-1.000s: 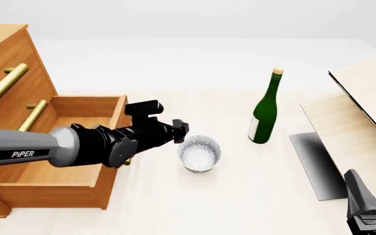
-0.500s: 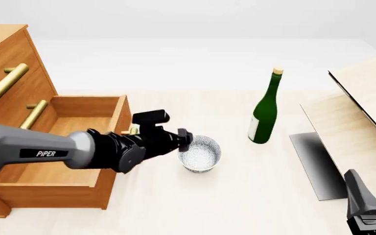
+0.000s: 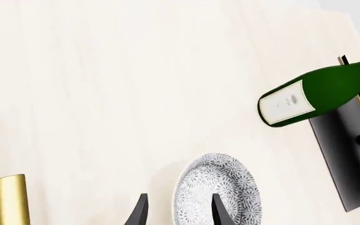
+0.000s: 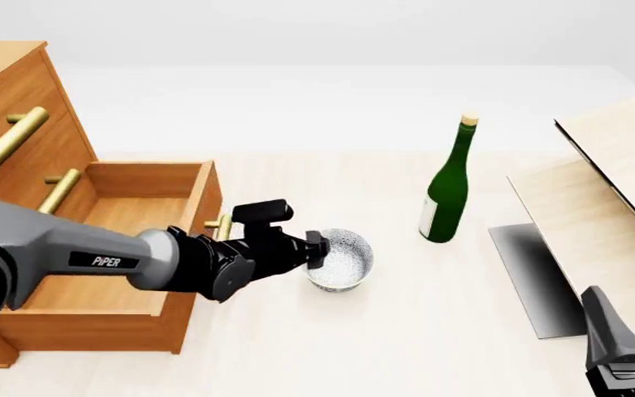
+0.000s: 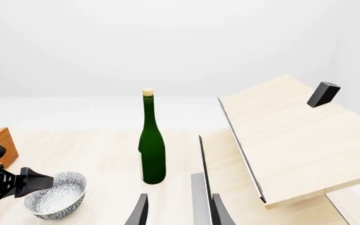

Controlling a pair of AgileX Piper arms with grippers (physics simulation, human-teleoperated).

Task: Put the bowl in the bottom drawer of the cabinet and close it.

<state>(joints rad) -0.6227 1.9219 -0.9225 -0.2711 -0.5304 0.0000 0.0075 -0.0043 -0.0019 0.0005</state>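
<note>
Straddling the near rim of the bowl, the left gripper has its fingers apart, one inside and one outside; the bottom drawer stands open behind it (the right gripper, also parted, sits well away).

A plain white counter carries everything here. On its left side stands the orange-brown cabinet, its bottom drawer pulled out over the surface. Just beside the drawer's front sits the bowl, small, white and grey-speckled, upright on the counter. Farther right, well apart from the bowl, a green bottle stands upright with a pale label. At the right edge, pale wooden boards lean over a dark flat panel lying on the counter.
</note>
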